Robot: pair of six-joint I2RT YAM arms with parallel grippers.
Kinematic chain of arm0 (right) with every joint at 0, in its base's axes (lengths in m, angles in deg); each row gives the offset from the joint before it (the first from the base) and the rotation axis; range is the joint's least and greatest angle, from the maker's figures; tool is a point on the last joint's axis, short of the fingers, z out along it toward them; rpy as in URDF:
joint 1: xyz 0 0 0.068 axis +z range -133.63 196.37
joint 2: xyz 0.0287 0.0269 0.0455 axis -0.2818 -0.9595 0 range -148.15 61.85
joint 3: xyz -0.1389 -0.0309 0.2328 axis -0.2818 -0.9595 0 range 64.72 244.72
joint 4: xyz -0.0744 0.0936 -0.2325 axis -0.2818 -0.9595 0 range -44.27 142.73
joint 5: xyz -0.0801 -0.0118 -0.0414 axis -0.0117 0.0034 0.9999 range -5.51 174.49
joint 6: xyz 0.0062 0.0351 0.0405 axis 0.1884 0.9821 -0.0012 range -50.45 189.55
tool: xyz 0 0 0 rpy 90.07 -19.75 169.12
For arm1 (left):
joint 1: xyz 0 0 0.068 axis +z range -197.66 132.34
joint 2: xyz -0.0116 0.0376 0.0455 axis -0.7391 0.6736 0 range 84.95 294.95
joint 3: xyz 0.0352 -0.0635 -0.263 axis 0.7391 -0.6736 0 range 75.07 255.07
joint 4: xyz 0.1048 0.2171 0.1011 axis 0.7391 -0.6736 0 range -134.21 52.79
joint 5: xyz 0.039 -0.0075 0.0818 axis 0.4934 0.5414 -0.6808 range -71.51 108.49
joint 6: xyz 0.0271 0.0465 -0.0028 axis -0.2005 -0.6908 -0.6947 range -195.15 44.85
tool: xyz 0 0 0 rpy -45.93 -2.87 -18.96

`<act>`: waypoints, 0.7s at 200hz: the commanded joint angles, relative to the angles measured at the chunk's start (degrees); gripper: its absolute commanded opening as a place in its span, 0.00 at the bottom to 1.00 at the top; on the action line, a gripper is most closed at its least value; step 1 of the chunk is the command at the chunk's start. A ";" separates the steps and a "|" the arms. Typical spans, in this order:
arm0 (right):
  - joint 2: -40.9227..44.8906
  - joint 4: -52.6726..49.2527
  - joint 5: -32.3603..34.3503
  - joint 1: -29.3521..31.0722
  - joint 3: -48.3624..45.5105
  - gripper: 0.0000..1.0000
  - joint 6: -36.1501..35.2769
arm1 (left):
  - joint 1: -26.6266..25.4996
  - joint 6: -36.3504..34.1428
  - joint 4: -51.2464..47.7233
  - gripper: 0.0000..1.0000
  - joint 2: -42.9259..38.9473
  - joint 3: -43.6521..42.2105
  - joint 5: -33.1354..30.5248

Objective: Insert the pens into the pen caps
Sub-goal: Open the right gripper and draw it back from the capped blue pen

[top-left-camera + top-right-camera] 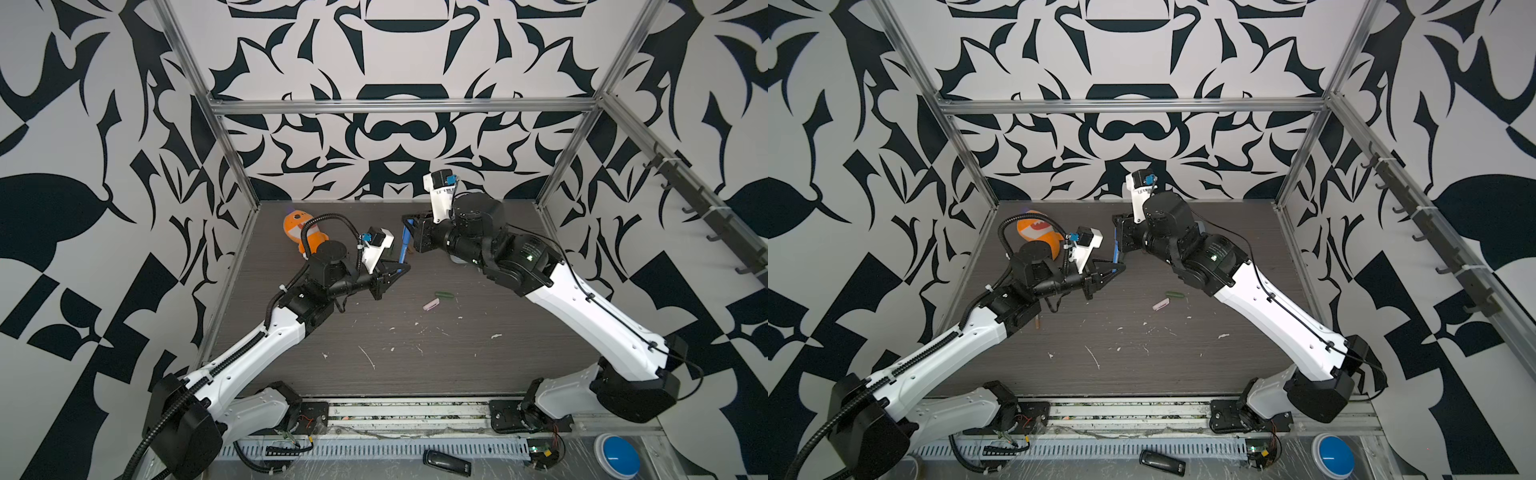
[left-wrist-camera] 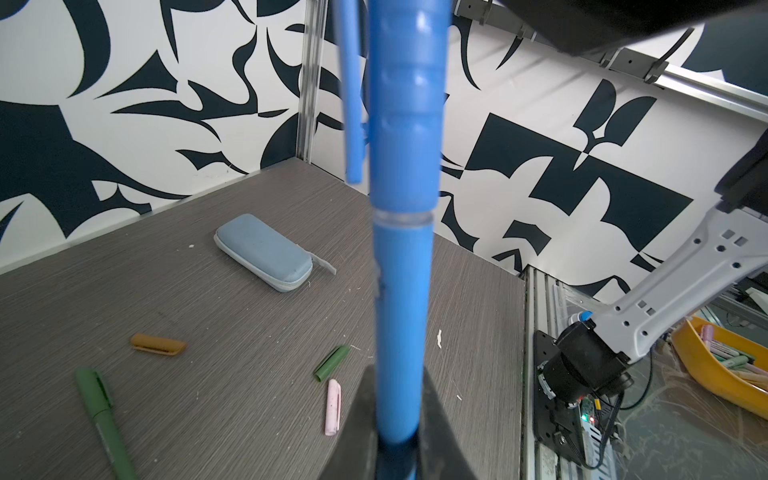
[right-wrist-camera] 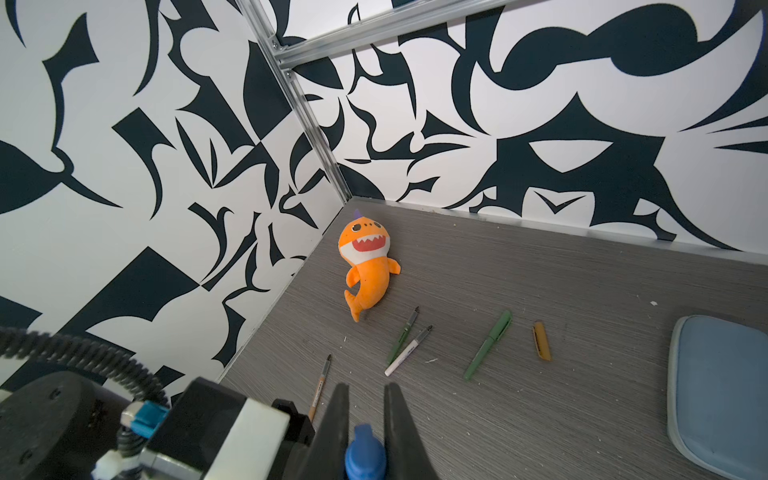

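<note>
Grey wood-grain tabletop (image 1: pixel 415 374), with white flecks (image 1: pixel 368 356) scattered over the front half. An orange shark plush (image 3: pixel 368 270) lies in the far left corner. Near its tail there's a bare green pen (image 3: pixel 403 334) and a white pen (image 3: pixel 408 351) just beside each other, with an orange-brown pen (image 3: pixel 320 386) a bit off. Then a capped green pen (image 3: pixel 488 345), an orange-brown cap (image 3: pixel 541 340) and a pale blue zip case (image 2: pixel 264 251). Mid-table, a green cap (image 2: pixel 331 363) sits just beside a pink cap (image 2: pixel 332 406).

No readable text is turning up anywhere. Dark print is showing on the right arm's white camera mount (image 1: pixel 441 201), up toward twelve o'clock in both top views, but it is blurring past reading. In the right wrist view, fine lettering is running along the white-pink pen (image 3: pixel 407 351) and the orange-brown pen (image 3: pixel 321 384), too small to make out.
</note>
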 commanded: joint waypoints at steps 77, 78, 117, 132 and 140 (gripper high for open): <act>4.32 3.63 -4.01 0.30 -14.68 0.00 3.58 | -0.35 4.60 4.08 0.00 -3.43 6.54 -6.47; 4.35 3.69 -4.03 0.30 -14.89 0.00 3.61 | -0.36 4.63 4.13 0.00 -3.43 6.66 -6.51; 6.60 3.77 -5.38 0.46 -21.97 0.00 3.78 | -0.28 4.76 4.86 0.00 -2.01 10.93 -10.15; 7.47 3.52 -6.05 0.64 -24.27 0.00 3.64 | -0.34 4.55 5.25 0.00 -1.03 12.80 -11.09; 7.77 3.45 -6.21 0.61 -25.51 0.00 3.63 | -0.32 4.56 5.46 0.00 -0.34 13.76 -11.46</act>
